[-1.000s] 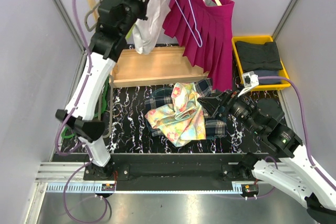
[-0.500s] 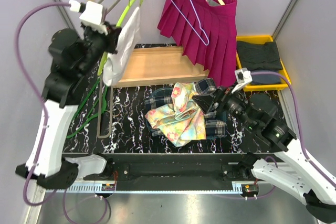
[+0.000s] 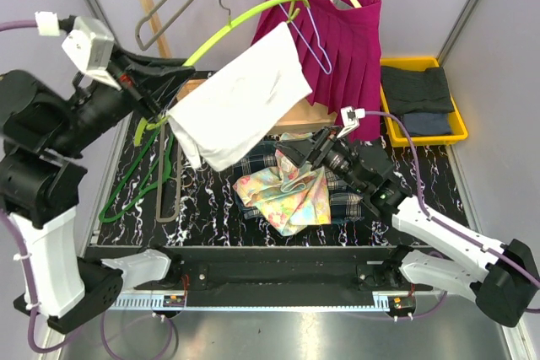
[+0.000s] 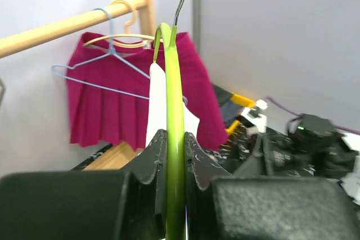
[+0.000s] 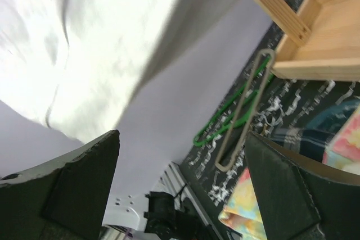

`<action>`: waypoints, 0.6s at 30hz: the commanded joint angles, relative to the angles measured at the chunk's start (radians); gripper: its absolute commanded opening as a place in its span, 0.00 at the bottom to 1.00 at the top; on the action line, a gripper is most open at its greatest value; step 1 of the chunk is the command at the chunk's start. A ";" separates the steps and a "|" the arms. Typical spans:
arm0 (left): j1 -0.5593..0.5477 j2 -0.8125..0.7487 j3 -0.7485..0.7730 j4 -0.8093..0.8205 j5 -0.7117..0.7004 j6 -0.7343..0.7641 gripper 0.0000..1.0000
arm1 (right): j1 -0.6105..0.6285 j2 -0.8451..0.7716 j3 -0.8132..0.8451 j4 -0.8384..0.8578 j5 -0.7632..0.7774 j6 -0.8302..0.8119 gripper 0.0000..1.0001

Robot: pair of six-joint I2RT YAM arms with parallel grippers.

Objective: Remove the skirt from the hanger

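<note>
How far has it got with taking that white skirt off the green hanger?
Done: the lime green hanger looks lifted clear of the wooden rail. In hand: the left gripper is shut on it while the open right gripper points up toward the white fabric skirt. Left: the skirt is still on the hanger, so gripping it and pulling it free remain.

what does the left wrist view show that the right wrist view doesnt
Only the left wrist view: the left tool shut on the green hanger, plus the wooden rail with the magenta skirt hanging from it. Only the right wrist view: loose green hangers lying flat and the floral cloth. Both: the white skirt, seen edge-on from the left wrist and as a broad sheet from the right.
</note>
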 commanded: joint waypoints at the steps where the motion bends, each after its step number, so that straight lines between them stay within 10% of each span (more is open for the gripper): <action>1: 0.001 -0.052 0.024 0.054 0.075 -0.045 0.00 | 0.001 0.002 0.039 0.281 0.023 0.055 1.00; 18: 0.003 -0.076 0.016 0.060 0.097 -0.085 0.00 | -0.042 0.234 0.073 0.536 0.001 0.131 1.00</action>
